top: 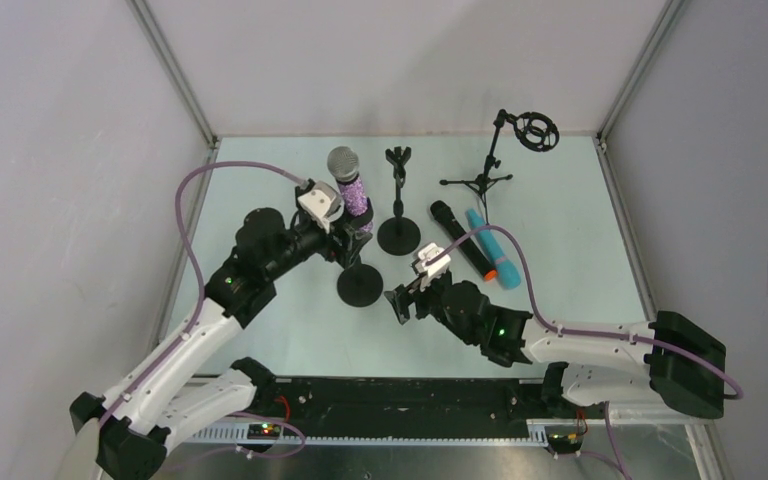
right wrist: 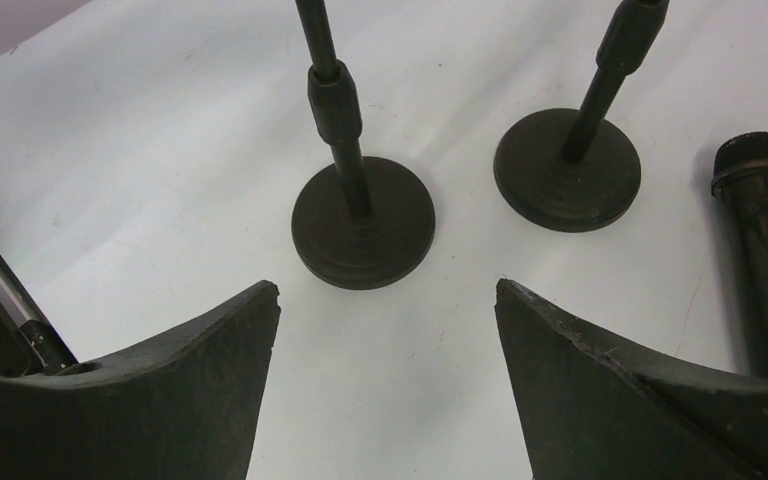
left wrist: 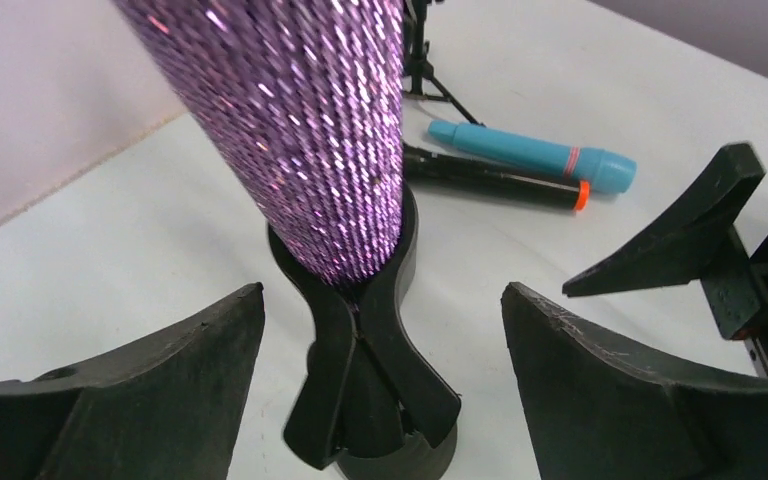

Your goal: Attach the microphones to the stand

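We saw the purple microphone (left wrist: 300, 130) standing upright in the stand's clip (left wrist: 360, 345), just ahead of the left pincer (left wrist: 382, 292), whose jaws stood wide on either side without touching it. The right pincer (right wrist: 388, 292) also gaped wide over the desk (right wrist: 160, 150), near a round stand base (right wrist: 363, 225). The black microphone (top: 458, 240) and the teal microphone (top: 493, 252) lay side by side further right.

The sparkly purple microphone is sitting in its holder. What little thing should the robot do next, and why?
Probably move the left pincer up and forward to the microphone and close on it again, to seat it firmly. The purple glittery microphone sits in the black forked clip of the stand, and the pincer is open, its fingers clear of the microphone on both sides.
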`<state>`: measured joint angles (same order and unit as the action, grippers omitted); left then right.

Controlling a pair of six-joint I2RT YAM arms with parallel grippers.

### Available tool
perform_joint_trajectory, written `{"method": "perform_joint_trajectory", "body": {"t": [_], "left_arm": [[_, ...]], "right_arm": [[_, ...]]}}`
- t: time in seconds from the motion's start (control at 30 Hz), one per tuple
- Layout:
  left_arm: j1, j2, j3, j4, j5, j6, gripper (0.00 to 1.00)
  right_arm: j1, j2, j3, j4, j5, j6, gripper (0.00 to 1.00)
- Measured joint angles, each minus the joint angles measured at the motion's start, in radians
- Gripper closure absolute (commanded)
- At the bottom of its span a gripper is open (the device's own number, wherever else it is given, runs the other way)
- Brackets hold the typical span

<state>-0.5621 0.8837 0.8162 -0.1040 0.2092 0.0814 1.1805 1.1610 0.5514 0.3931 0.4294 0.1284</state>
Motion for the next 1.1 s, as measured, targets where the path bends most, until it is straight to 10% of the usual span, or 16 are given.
{"method": "perform_joint_trajectory", "body": {"t": [0.57, 1.1], "left_arm": [[0.000, 0.071, 0.058, 0.036, -0.019, 0.007, 0.00], [0.000, 0.076, 0.133, 0.142, -0.047, 0.013, 0.49]], "right_arm": [[0.000, 0.000, -0.011, 0.011, 0.000, 0.011, 0.18], [0.000, 0.026, -0.014, 0.025, -0.001, 0.031, 0.29]]}}
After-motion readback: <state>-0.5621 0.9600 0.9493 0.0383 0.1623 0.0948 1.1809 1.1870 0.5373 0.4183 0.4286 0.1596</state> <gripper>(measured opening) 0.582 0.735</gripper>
